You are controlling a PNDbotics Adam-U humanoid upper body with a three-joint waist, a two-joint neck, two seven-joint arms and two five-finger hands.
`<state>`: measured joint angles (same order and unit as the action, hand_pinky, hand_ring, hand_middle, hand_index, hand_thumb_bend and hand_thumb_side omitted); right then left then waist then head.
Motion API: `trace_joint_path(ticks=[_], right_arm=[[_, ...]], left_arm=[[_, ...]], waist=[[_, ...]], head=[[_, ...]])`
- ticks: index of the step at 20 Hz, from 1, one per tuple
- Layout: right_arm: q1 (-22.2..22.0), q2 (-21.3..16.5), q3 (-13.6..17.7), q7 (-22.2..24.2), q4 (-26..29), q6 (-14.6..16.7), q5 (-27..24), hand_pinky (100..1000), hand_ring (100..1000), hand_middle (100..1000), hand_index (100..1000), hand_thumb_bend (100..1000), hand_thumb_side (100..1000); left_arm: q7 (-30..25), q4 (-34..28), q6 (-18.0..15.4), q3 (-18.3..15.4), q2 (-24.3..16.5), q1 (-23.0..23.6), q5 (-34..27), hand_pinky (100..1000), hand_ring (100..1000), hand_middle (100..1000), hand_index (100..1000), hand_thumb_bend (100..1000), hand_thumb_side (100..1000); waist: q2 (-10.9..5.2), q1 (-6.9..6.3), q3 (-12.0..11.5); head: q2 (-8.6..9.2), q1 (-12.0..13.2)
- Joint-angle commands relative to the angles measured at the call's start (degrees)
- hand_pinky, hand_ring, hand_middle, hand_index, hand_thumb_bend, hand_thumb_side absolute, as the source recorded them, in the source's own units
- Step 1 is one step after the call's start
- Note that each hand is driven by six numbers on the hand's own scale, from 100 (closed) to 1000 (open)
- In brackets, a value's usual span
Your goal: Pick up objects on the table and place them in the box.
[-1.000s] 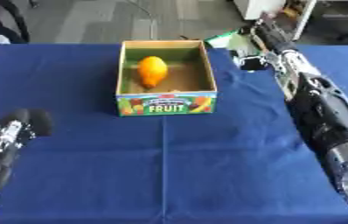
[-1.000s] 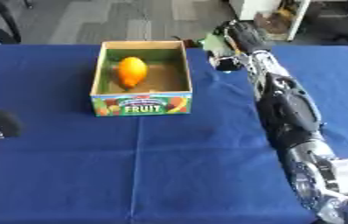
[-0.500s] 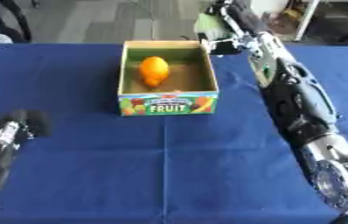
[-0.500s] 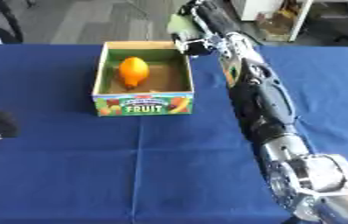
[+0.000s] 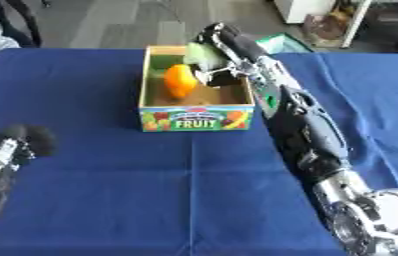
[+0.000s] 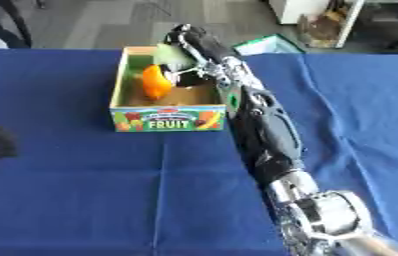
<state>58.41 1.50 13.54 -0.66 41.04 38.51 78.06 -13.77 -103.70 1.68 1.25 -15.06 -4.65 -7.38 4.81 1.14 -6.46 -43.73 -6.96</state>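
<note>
Right hand: the right hand [image 5: 213,54] is reaching in from the table's right side and hanging over the far right corner of the box [image 5: 197,119], fingers curled round a pale green object [image 5: 195,53].
Held thing: the pale green object is sitting in that hand just above the box's far end, over the interior and not yet resting on the floor of the box, as far as the views show; its exact shape is too blurred to name.
Deciding relation: the open floor of the box is lying directly beneath and slightly toward the near edge from the hand, so the release looks to be a short drop straight down, not a sideways carry.
Neighbour in the box: an orange fruit [image 5: 179,80] is already lying in the box, its long axis running from far edge to near edge, just to the left of the hand and close to the green object; the free floor is on the box's right half.
Left hand: the left hand [image 5: 10,150] is resting near the table's near left corner, well apart from the box, fingers curled and holding nothing; the right hand is by far the nearer one.
Table: the blue table [image 5: 97,200] is carrying the box toward its far edge.
</note>
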Motion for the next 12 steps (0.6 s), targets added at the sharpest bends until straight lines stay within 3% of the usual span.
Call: trace_joint_path(ticks=[1, 3, 7, 10, 12], right_arm=[[0.8, 0.0, -0.6, 1.9, 0.8, 3.4, 1.4, 831, 874, 816, 897, 294, 226], [0.7, -0.3, -0.8, 3.1, 0.6, 4.9, 1.5, 899, 933, 882, 932, 347, 272], [0.8, -1.2, -1.0, 4.6, 0.4, 6.4, -0.1, 963, 956, 950, 957, 407, 391], [0.8, -2.3, -0.9, 5.2, 0.3, 6.6, -2.5, 972, 946, 945, 952, 378, 376], [1.1, -3.7, -0.9, 5.0, 0.4, 6.4, -5.2, 960, 926, 923, 933, 324, 313]], left_arm=[[-0.1, -0.9, -0.1, -0.2, -0.3, -0.8, -0.1, 702, 677, 611, 704, 100, 746], [0.0, -0.8, 0.0, -0.3, -0.3, -0.8, -0.1, 703, 677, 611, 704, 100, 746], [0.4, -0.6, 0.0, -0.7, -0.4, -0.7, 0.0, 703, 679, 612, 704, 100, 741], [0.9, -0.6, 0.0, -1.0, -0.6, -0.5, 0.0, 703, 681, 612, 704, 100, 733], [1.4, -0.7, -0.2, -1.6, -1.0, -0.3, 0.3, 703, 682, 612, 704, 100, 721]], waist=[[-0.67, -0.26, 0.0], [-0.80, -0.13, 0.3], [-1.26, 0.19, 1.0], [-1.71, 0.31, 1.6], [-2.17, 0.33, 2.1]], head=[[0.44, -0.1], [0.36, 0.1], [0.10, 0.3], [-0.06, 0.6], [-0.28, 0.9]])
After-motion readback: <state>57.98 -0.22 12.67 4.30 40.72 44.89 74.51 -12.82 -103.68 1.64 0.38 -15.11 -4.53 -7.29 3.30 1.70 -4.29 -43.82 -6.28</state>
